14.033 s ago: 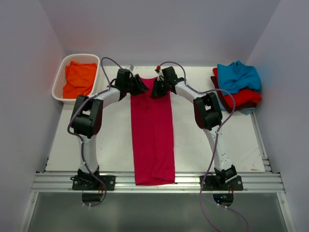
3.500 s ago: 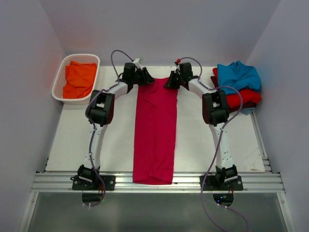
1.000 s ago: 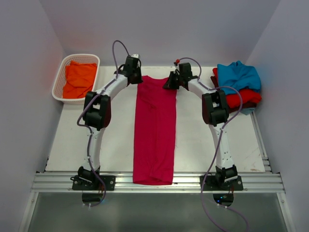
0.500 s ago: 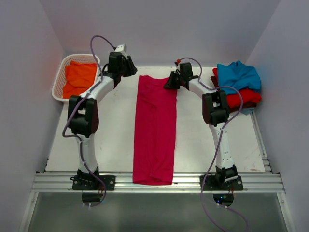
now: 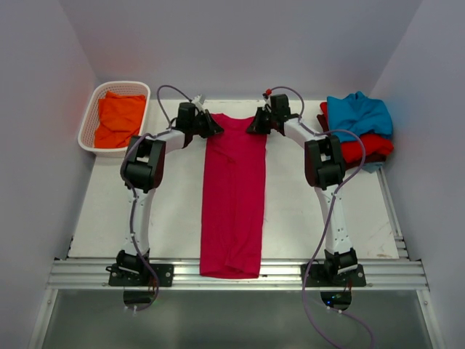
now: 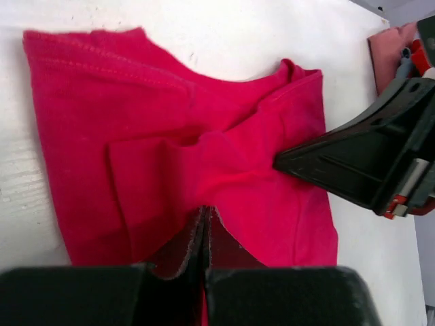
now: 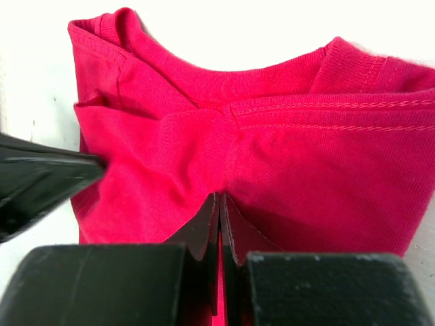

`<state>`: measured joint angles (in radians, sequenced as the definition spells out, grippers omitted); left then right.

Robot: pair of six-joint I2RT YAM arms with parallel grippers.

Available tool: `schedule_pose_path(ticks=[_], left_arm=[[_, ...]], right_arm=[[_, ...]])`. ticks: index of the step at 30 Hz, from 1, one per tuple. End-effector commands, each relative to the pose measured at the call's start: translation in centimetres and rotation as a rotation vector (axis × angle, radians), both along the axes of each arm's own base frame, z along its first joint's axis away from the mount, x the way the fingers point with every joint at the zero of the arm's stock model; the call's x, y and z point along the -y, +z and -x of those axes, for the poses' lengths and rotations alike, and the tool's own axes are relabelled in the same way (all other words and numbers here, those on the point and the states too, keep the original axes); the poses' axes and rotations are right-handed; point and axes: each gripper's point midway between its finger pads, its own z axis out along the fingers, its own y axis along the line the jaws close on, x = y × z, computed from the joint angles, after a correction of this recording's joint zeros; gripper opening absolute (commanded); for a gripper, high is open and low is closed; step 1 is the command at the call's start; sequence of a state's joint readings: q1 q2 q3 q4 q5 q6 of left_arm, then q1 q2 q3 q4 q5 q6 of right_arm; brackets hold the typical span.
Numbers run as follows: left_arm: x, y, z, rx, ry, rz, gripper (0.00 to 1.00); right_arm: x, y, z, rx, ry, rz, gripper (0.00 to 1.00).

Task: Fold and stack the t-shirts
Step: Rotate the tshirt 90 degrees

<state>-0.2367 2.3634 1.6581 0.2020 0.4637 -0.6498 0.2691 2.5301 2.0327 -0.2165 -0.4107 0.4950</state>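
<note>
A crimson-pink t-shirt, folded into a long narrow strip, lies down the middle of the table, its collar end at the far side. My left gripper is at the far left corner of that strip. In the left wrist view it is shut on puckered crimson cloth. At the far right corner my right gripper is shut on the cloth by the collar. An orange t-shirt lies in the basket. Teal-blue, red and maroon t-shirts are piled at the far right.
The white lattice basket stands at the far left corner against the wall. White walls close in the table on three sides. The strip's near end hangs over the metal rail between the arm bases.
My left gripper swung out towards the basket half a second ago, then came back to the shirt's far left corner and shut on it. The right arm moved to the right earlier and has stayed put since.
</note>
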Motion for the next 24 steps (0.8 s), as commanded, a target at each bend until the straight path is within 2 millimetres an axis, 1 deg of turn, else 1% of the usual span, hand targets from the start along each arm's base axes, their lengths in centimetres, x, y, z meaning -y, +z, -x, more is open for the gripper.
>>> schedule_pose_path(ticks=[1,2,3,4,5,7,8,9,10,11,12,13,14,15,16,17,18,19,20,21,22,23,24], left_arm=[[0.9,-0.5,-0.5,-0.001,-0.017,0.073,0.0],[0.1,-1.6,-1.1,-0.026,0.035,0.038,0.0],[-0.5,-3.6,-1.0,-0.071,0.064,-0.001,0.0],[-1.2,-5.4,-0.4,-0.138,0.089,-0.041,0.0],[-2.2,-6.0,-0.9,-0.148,0.128,-0.07,0.0],[-3.5,-6.7,-0.7,-0.162,0.165,-0.12,0.0],[-4.2,-7.0,-0.6,-0.16,0.189,-0.144,0.0],[-4.4,-5.0,-0.9,-0.115,0.19,-0.131,0.0],[-4.5,-3.0,-1.7,-0.036,0.195,-0.099,0.0],[-5.1,-2.9,-0.6,-0.027,0.194,-0.086,0.0],[-5.0,1.6,-0.9,0.075,0.19,-0.047,0.0],[-5.1,4.8,-1.3,0.186,0.191,-0.015,0.0],[-5.3,5.9,-0.6,0.217,0.192,-0.014,0.02],[-5.4,10.3,-0.4,0.314,0.187,-0.001,0.04],[-5.4,12.8,-0.2,0.381,0.184,0.015,0.09],[-5.4,16.1,0.6,0.441,0.176,0.032,0.13],[-5.5,17.8,0.9,0.478,0.172,0.036,0.22],[-5.5,19.3,1.3,0.506,0.168,0.041,0.27],[-5.5,20.0,1.9,0.517,0.159,0.046,0.3],[-5.5,22.2,2.7,0.556,0.152,0.056,0.33],[-5.5,22.2,3.3,0.534,0.146,0.053,0.39],[-5.6,21.9,3.9,0.514,0.145,0.048,0.41],[-5.6,22.6,4.8,0.511,0.138,0.052,0.42]], right_arm=[[3.9,-5.8,2.9,-0.168,-0.048,0.159,0.0],[4.0,-5.8,3.0,-0.171,-0.049,0.16,0.0],[4.0,-5.8,3.0,-0.17,-0.05,0.16,0.0],[4.0,-5.5,2.9,-0.165,-0.051,0.159,0.0],[3.9,-5.4,2.9,-0.162,-0.047,0.16,0.0],[4.0,-5.1,2.8,-0.152,-0.047,0.159,0.0],[4.1,-4.6,2.7,-0.141,-0.045,0.158,0.0],[3.9,-4.3,2.6,-0.127,-0.041,0.151,0.0],[3.7,-3.8,2.6,-0.116,-0.029,0.133,0.0],[3.5,-3.1,2.8,-0.1,-0.023,0.121,0.0],[3.1,-1.9,2.1,-0.048,-0.019,0.096,0.0],[2.7,-0.8,2.0,-0.016,-0.005,0.07,0.0],[2.6,1.0,2.4,0.021,0.002,0.047,0.0],[2.2,3.2,1.4,0.109,0.004,0.015,0.0],[2.0,4.7,1.3,0.152,0.004,-0.004,0.0],[1.9,8.2,0.9,0.252,-0.005,-0.04,0.0],[1.9,9.8,0.8,0.296,-0.009,-0.057,0.0],[2.0,11.7,0.8,0.34,-0.017,-0.075,0.0],[1.8,13.2,1.0,0.373,-0.019,-0.095,0.0],[2.0,15.9,1.3,0.428,-0.023,-0.113,0.0],[1.9,16.9,1.6,0.441,-0.019,-0.123,0.0],[1.9,17.9,1.8,0.449,-0.019,-0.131,0.18],[1.9,18.3,2.3,0.434,-0.015,-0.132,0.25]])
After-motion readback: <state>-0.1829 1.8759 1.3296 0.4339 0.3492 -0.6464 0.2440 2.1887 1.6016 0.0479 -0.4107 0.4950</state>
